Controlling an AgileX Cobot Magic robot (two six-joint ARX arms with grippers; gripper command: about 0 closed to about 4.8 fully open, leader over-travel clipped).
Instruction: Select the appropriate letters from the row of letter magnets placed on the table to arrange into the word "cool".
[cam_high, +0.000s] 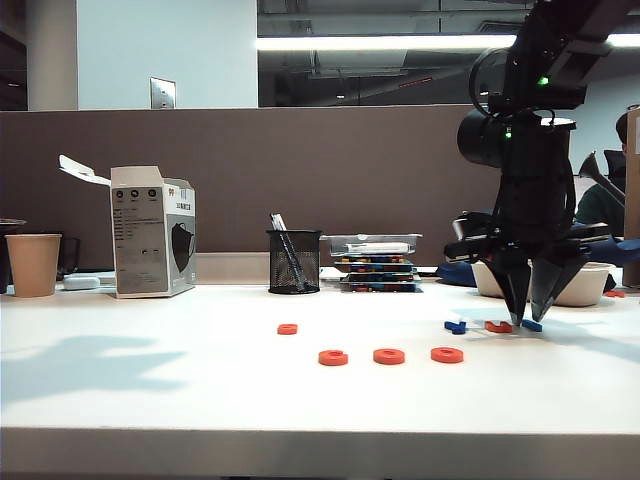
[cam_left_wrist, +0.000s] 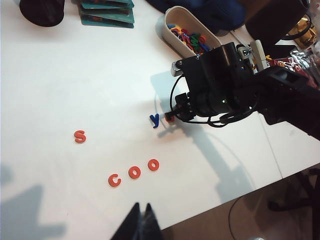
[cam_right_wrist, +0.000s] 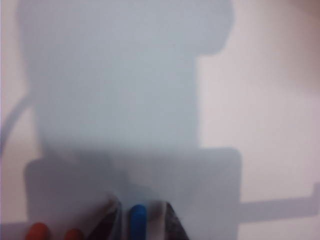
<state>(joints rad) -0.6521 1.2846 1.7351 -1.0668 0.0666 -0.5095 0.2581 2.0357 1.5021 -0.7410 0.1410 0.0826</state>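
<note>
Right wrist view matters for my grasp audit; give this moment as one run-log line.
right end effector: open, astride light-blue plastic bar magnet | left end effector: shut, idle | orange C-O-O magnets: placed

The right arm (cam_high: 525, 150) is black and bulky, with looping black cables, a small green light, and a pincer (cam_high: 530, 318) of two tapering dark fingers.

Readable text: magnet letters only
Table (cam_left_wrist: 60, 75) shows S (cam_left_wrist: 79, 136), then C (cam_left_wrist: 114, 180), O (cam_left_wrist: 134, 172), O (cam_left_wrist: 153, 164), plus a blue y (cam_left_wrist: 155, 120). Box (cam_high: 152, 231) print illegible.
</note>
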